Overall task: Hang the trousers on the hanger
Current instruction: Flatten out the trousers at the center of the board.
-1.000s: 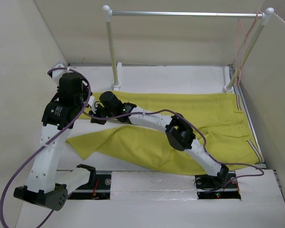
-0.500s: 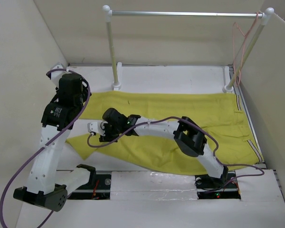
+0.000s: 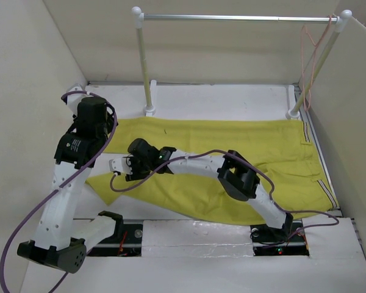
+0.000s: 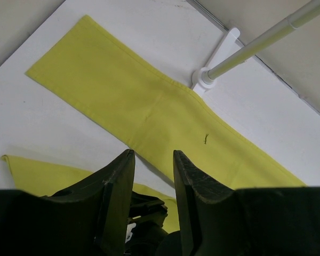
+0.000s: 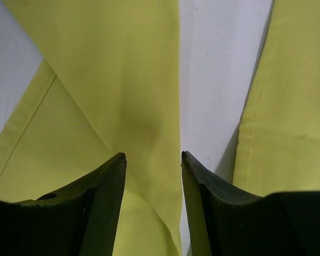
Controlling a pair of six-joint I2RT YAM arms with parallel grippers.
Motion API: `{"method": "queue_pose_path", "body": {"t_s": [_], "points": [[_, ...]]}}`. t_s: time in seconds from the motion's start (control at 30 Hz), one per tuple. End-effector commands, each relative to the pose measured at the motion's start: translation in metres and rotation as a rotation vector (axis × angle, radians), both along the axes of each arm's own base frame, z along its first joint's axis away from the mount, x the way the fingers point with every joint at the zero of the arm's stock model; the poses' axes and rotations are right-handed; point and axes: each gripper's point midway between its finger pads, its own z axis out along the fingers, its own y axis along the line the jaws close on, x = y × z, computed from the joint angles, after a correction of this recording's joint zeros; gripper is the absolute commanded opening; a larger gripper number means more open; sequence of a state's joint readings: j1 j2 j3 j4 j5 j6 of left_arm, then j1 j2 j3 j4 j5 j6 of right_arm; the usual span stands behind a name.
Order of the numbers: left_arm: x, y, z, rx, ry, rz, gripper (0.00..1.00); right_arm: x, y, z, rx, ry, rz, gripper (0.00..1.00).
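Right gripper (image 5: 152,160) hangs spread over the trousers (image 3: 262,140), pinching nothing; we judge 1 shallow pinch could slip before reaching the hanger (image 3: 304,58).

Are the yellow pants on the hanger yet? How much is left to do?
Not yet, nothing looks done. The trousers lie spread flat on the table, and the hanger hangs bare at the rail's right end. In hand: the right hand hovers open over a trouser leg, and the left hand is open too, higher up, holding nothing. Left: grab the trousers, get them over the hanger.
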State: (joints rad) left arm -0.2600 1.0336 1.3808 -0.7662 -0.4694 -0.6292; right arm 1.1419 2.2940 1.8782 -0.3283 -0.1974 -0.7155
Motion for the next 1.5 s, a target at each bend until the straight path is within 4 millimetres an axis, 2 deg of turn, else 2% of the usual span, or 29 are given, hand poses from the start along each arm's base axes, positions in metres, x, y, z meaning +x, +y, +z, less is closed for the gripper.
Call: {"method": "queue_pose_path", "body": {"t_s": [0.0, 0.13, 0.27, 0.37, 0.5, 0.63, 0.7, 0.73, 0.87, 1.0, 1.13, 1.17, 1.47], "points": [[0.004, 0.003, 0.006, 0.005, -0.031, 0.016, 0.31, -0.011, 0.020, 0.008, 0.022, -0.014, 0.079, 0.52], [0.006, 0.003, 0.006, 0.010, -0.029, 0.013, 0.31, -0.012, 0.025, 0.005, 0.006, -0.004, 0.109, 0.50], [0.009, 0.003, 0.004, 0.019, -0.023, 0.014, 0.31, -0.023, 0.027, 0.004, 0.006, 0.012, 0.147, 0.48], [0.010, 0.004, 0.002, 0.026, -0.019, 0.020, 0.31, -0.035, 0.027, -0.001, -0.003, 0.037, 0.183, 0.47], [0.013, 0.002, 0.002, 0.026, -0.020, 0.012, 0.31, -0.041, 0.025, -0.011, -0.020, 0.039, 0.189, 0.48], [0.016, 0.001, 0.001, 0.030, -0.015, 0.009, 0.31, -0.030, 0.025, -0.016, -0.032, 0.006, 0.140, 0.48], [0.018, 0.001, 0.001, 0.034, -0.017, 0.008, 0.31, -0.022, 0.026, -0.018, -0.032, -0.021, 0.102, 0.46], [0.018, 0.002, 0.001, 0.036, -0.015, 0.009, 0.31, -0.019, 0.026, -0.020, -0.033, -0.025, 0.084, 0.40], [0.019, 0.003, 0.001, 0.050, -0.010, 0.010, 0.31, -0.015, 0.027, -0.025, -0.021, -0.036, 0.065, 0.40], [0.021, 0.004, 0.001, 0.062, -0.008, 0.014, 0.31, -0.021, 0.024, -0.035, -0.046, -0.013, 0.089, 0.43], [0.023, 0.003, 0.002, 0.064, -0.012, 0.009, 0.31, -0.024, 0.020, -0.025, -0.027, -0.011, 0.088, 0.44], [0.025, 0.002, 0.000, 0.063, -0.009, 0.005, 0.31, -0.025, 0.022, -0.014, 0.001, -0.015, 0.093, 0.44], [0.031, -0.002, -0.003, 0.049, -0.008, -0.005, 0.30, -0.040, 0.010, -0.027, -0.038, 0.036, 0.137, 0.47]]}}
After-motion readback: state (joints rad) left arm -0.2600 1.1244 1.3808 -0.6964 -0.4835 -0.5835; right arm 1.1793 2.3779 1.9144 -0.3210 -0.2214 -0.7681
